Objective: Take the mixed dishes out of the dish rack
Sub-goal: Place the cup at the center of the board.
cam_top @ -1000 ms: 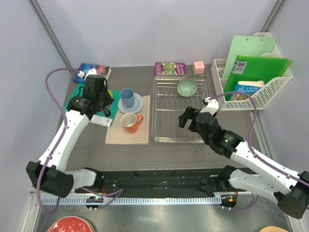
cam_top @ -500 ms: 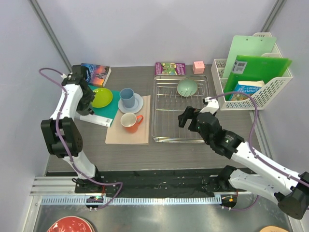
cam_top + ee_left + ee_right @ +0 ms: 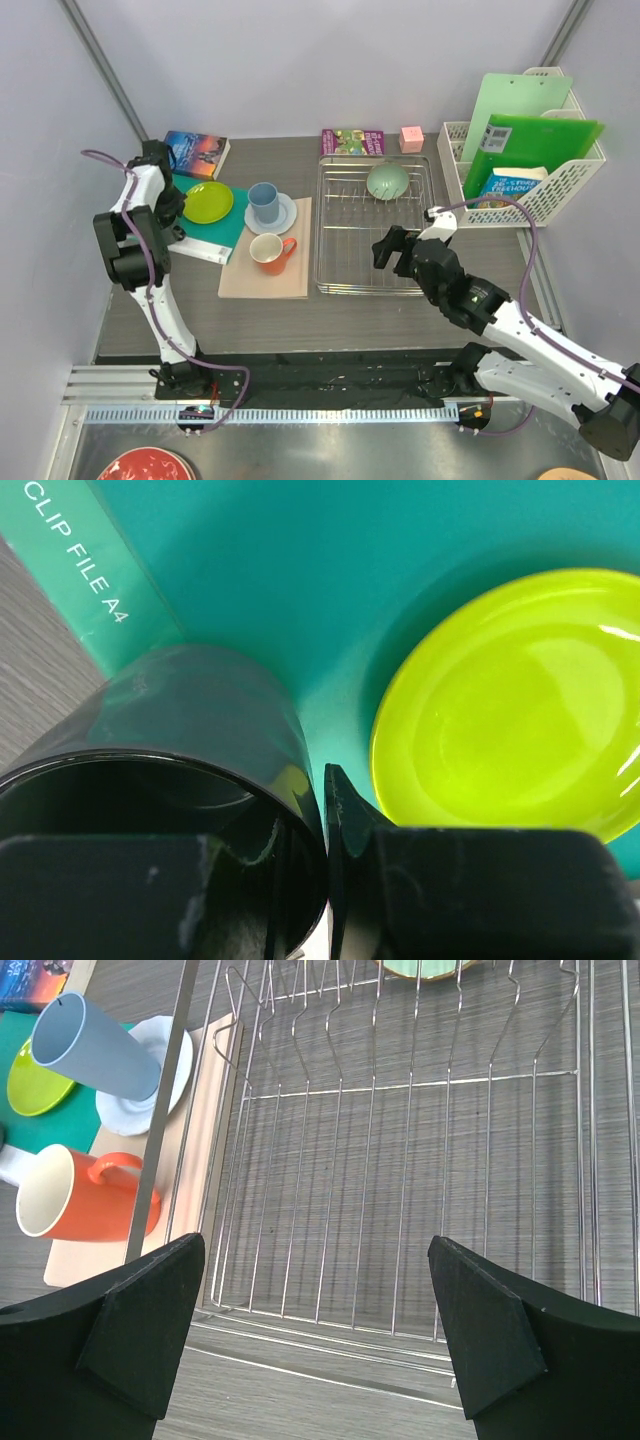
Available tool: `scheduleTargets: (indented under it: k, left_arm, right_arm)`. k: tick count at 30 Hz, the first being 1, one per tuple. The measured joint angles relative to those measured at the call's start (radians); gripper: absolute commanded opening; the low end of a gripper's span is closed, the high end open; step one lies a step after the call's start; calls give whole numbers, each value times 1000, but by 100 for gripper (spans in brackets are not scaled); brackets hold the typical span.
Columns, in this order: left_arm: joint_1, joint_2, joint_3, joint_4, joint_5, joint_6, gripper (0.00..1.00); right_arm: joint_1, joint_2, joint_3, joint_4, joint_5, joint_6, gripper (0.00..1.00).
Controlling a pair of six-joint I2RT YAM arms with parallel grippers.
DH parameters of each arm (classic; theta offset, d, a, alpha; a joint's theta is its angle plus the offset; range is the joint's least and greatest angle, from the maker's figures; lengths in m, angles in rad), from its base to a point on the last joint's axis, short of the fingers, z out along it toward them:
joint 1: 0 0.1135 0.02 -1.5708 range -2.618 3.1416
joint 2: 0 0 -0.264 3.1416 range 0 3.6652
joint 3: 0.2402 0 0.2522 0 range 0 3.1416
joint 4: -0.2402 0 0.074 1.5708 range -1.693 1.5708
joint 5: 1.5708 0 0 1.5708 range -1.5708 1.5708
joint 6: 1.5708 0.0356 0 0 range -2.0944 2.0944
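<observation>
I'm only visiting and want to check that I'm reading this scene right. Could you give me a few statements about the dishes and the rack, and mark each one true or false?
1. The sage-green bowl is inside the dish rack. True.
2. The orange mug is inside the rack. False: it stands on the tan board beside the rack.
3. The light blue cup stands on the white plate. True.
4. The right gripper is holding a dish. False: it is open and empty, over the rack.
5. The lime-green plate rests on the teal folder. True.
</observation>
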Motion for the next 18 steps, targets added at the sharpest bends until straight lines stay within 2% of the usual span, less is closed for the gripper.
scheduleTargets:
  k: [6, 14, 18]
  left_arm:
    - [19, 8, 7, 10, -8, 2, 2]
    - [28, 23, 36, 10, -14, 1, 25]
    - [30, 25, 67, 8, -11, -3, 7]
  right_arm:
    - [0, -20, -6, 0, 6, -1, 99]
    - [0, -8, -7, 0, 7, -3, 99]
    - [0, -5, -7, 0, 7, -3, 99]
